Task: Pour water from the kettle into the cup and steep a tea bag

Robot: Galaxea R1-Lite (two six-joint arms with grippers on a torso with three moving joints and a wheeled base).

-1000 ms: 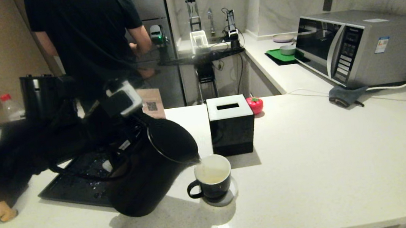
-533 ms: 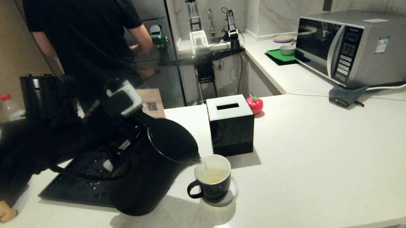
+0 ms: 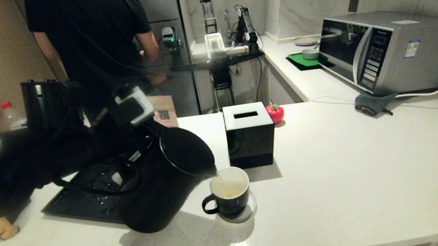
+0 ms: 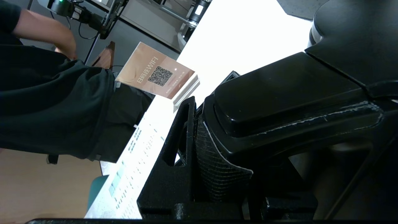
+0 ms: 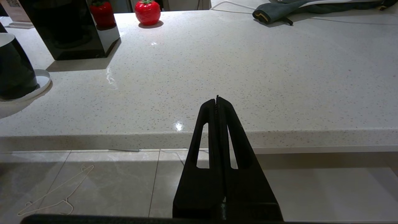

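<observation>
One kettle [image 3: 160, 183] tilted, spout over one cup [image 3: 229, 192]; thin water [image 3: 219, 177] stream. Left gripper [image 4: 199, 149] jaws clamp handle (mostly hidden). Right gripper [image 5: 217, 102] jaws closed, empty, off desk [image 3: 352, 173] edge.

A tall black kettle [image 3: 160, 183] tilted, spout over a black cup [image 3: 227, 194] holding yellowish water [image 3: 228, 188].

So the desk [image 3: 352, 173] is pale speckled stone. Sitting on it: a black tray [image 3: 83, 196] on the left, a black tissue box [image 3: 249, 136], a small red tomato-looking thing [image 3: 275, 113], a microwave [image 3: 392, 51], a grey cloth [image 3: 371, 103], and the cup [image 3: 227, 194] on its saucer [image 3: 250, 212].
</observation>
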